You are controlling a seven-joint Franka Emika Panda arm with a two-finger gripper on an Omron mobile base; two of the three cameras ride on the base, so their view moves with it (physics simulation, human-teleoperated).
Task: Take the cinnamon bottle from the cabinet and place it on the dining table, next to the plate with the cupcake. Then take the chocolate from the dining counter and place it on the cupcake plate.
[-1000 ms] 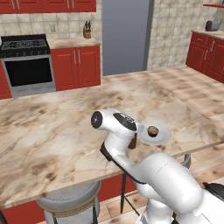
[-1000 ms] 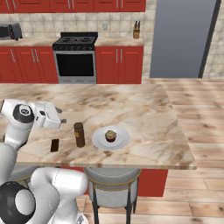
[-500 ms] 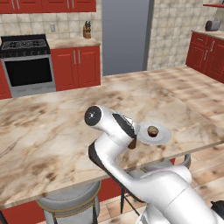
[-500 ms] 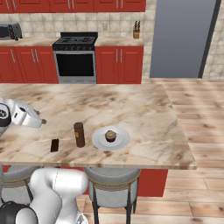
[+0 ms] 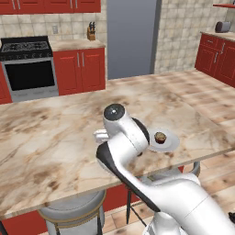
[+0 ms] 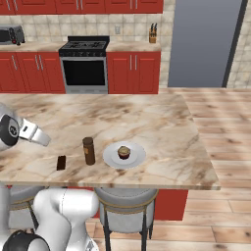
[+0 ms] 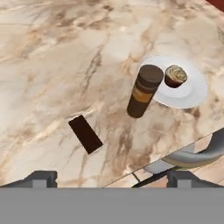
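Beige-brown veined marble, the top of the dining bench (image 6: 162,122), carrying three small items near its front edge. Upright on the marble: the cinnamon bottle (image 7: 144,91), brown with a darker cap and a lighter band below it, just beside the white plate (image 7: 194,89), a small gap from its rim. No legible writing on that band; no brand or label readable anywhere. On the plate, the cupcake (image 7: 175,75), dark with a paler top, sitting near the middle. Flat on the marble on the bottle's other side, apart from it, the chocolate (image 7: 85,134), a dark rectangular bar lying at an angle to the bench edge. Same row in the right base view: chocolate (image 6: 61,162), bottle (image 6: 88,150), plate (image 6: 137,156), cupcake (image 6: 124,152). Above and short of the bar, the end effector (image 7: 110,177), fingertips (image 7: 43,177) spread wide apart at the lower edge of the hand view, clamped on nothing, clear of the marble. In the left base view, plate (image 5: 172,142) and cupcake (image 5: 159,137) just beyond the white arm. Below the bench edge, a grey-seated stool (image 6: 126,197). Behind, a black-fronted stove (image 6: 85,67) set among red cabinets (image 6: 133,72), a knife block (image 6: 153,35) on the far counter, and a tall grey refrigerator (image 6: 203,41).
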